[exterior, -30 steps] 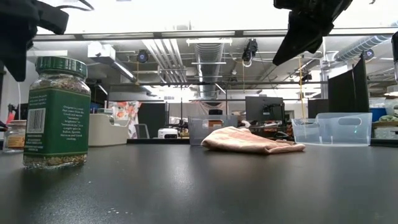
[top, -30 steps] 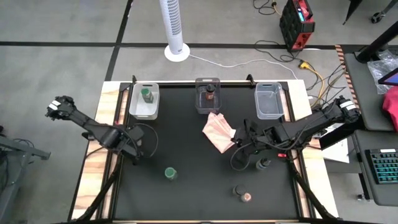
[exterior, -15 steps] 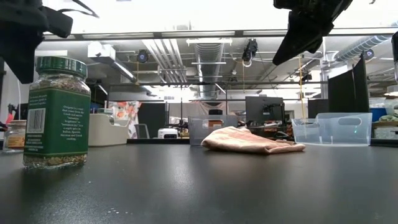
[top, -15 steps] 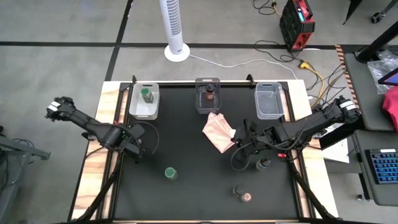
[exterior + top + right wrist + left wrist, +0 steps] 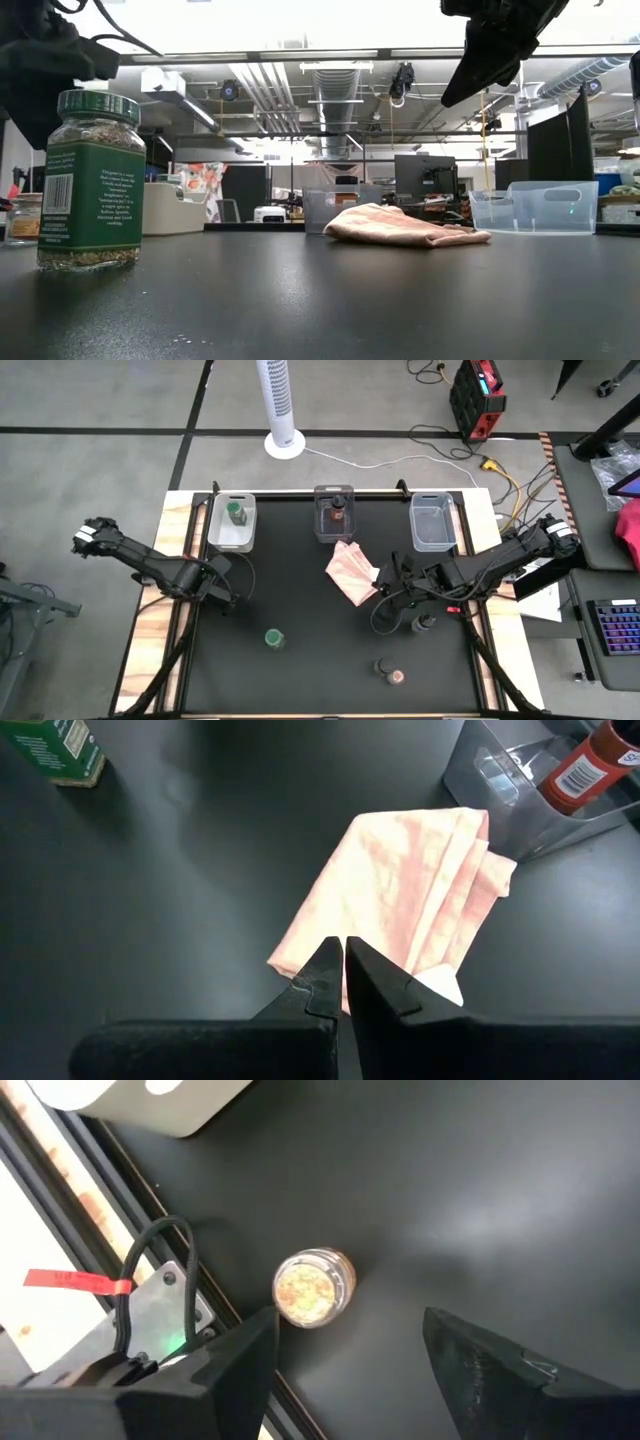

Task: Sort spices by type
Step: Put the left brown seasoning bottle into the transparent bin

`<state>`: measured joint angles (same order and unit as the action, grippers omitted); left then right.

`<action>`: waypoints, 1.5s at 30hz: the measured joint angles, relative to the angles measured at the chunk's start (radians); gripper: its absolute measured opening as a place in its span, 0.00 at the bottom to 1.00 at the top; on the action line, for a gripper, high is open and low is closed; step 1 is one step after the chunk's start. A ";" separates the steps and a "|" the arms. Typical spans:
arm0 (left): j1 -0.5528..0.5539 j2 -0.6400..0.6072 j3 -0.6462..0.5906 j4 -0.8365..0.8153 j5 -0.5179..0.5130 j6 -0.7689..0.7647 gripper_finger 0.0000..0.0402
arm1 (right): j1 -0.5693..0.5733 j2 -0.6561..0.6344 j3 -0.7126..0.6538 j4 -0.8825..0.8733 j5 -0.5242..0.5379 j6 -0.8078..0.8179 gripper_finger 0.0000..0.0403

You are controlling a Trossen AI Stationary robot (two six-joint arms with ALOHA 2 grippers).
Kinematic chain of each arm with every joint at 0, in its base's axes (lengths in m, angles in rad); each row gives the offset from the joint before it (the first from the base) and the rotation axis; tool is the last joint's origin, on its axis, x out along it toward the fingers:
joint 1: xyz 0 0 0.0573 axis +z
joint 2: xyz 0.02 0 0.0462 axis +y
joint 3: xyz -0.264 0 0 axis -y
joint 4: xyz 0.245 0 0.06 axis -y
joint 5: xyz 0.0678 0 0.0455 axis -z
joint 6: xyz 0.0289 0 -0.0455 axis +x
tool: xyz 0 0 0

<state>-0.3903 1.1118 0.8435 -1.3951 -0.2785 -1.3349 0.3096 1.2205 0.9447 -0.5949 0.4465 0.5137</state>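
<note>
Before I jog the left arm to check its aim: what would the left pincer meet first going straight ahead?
Probably the small jar, which sits just ahead of the open left pincer near the table's edge rail; depth is hard to judge.

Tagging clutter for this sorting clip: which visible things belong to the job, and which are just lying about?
Job: green-lidded round glass jar, standing loose; second green-lidded jar, already binned; dark-lidded small jar; pinkish-lidded small jar; clear rectangular plastic bins.
Lying about: folded pink cloth; white tower fan.
</note>
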 joint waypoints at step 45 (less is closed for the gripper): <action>0.053 0.171 -0.060 0.076 0.018 0.007 0.65 | 0.000 0.000 -0.001 0.009 0.002 -0.020 0.03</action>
<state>-0.3373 1.2827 0.7830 -1.3194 -0.2607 -1.3279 0.3096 1.2209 0.9440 -0.5859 0.4488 0.4934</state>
